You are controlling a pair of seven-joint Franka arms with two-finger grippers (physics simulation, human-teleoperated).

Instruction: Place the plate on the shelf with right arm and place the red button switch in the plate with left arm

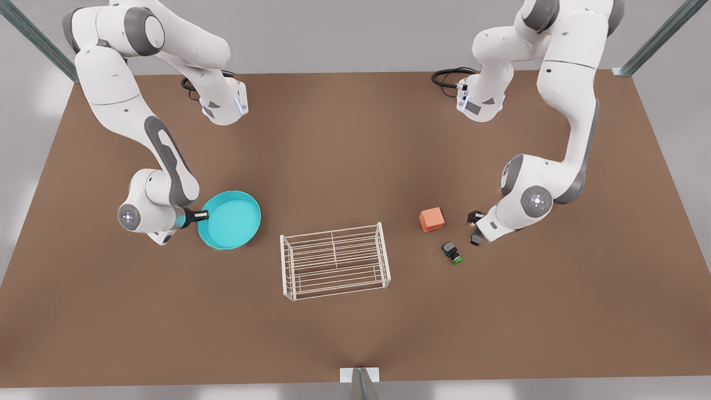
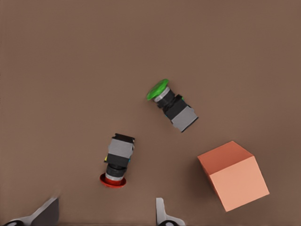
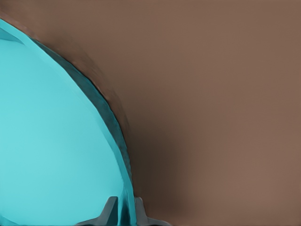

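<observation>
My right gripper [image 1: 201,216] pinches the plate [image 1: 233,219] rim, the shelf [image 1: 335,261] lying toward the front view's right, while my left gripper [image 2: 106,214], fingers spread, hovers over the red button switch [image 2: 117,160] lying on the surface [image 1: 355,139].

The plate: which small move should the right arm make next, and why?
Probably lift it a little. The right hand has its fingers on either side of the rim of the plate, which seems to lie on the table beside the shelf. The plate must rise before going over the rack. The left hand, open, hovers near the red button switch.
</observation>
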